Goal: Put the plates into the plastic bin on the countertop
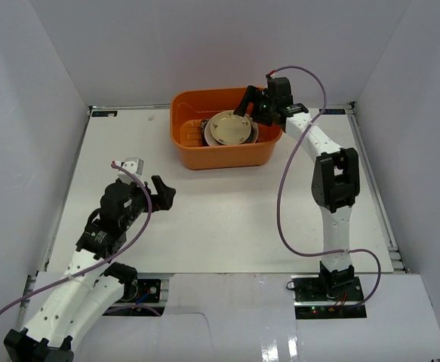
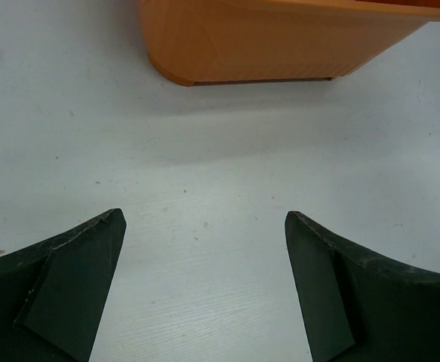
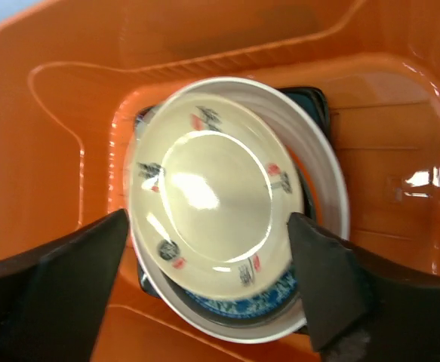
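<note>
The orange plastic bin stands at the back middle of the white countertop. Several plates are stacked in it. A beige floral plate lies on top, also seen from above. Under it show a blue patterned plate, a cream plate rim and a dark teal squarish corner. My right gripper hangs open over the stack, at the bin's far right rim. My left gripper is open and empty well above the countertop, facing the bin's side wall.
White walls enclose the countertop. Thin metal rails run along its edges. The right arm's purple cable loops over the right half of the table. A small white block sits by the left wrist.
</note>
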`<state>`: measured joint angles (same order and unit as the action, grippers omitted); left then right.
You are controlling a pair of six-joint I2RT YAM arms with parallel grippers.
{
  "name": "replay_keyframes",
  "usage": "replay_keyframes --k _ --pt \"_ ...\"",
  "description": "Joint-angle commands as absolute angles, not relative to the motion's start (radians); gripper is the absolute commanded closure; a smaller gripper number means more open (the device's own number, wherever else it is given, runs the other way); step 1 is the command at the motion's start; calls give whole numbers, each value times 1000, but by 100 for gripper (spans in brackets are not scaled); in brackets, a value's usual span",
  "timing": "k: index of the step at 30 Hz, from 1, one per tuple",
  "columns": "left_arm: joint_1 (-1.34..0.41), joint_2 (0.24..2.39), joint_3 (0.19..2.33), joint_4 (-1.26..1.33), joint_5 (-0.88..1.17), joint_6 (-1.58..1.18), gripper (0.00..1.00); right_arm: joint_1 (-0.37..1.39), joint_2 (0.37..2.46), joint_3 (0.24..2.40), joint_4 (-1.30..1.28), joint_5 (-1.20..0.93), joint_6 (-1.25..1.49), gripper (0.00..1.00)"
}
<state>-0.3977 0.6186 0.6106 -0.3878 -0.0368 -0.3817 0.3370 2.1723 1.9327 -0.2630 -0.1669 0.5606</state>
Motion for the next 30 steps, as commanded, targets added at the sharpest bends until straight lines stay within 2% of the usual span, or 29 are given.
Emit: replay_keyframes --k 1,2,3,7,10,12,14,18,20,24,30 --pt "-402 618 640 -383 -72 -374 2 348 2111 1994 -256 -175 537 3" --pt "-402 620 643 -385 -77 -376 2 348 2073 1991 -256 -176 529 2" --pt "-403 621 643 -387 -77 -374 2 350 2051 1987 -258 -184 520 10" --pt "-403 617 643 -391 -80 -382 2 359 1857 1887 -249 -181 463 10" --pt "-400 600 646 -391 -86 -385 2 368 1668 1699 -215 -163 411 10" --pt "-402 588 656 -391 -86 -393 2 374 1554 1492 -155 -146 390 10" --pt "-400 581 673 -391 -86 -399 2 385 1361 1261 -109 -134 371 10" --pt "-402 574 753 -377 -69 -416 2 399 965 931 -29 -109 405 10" --pt "-402 574 785 -377 -75 -414 2 402 838 779 -15 -94 407 10" --pt "-402 552 822 -383 -77 -411 2 402 524 593 -12 -63 405 10" --pt "-402 532 795 -397 -67 -468 2 400 367 449 -12 -75 454 10"
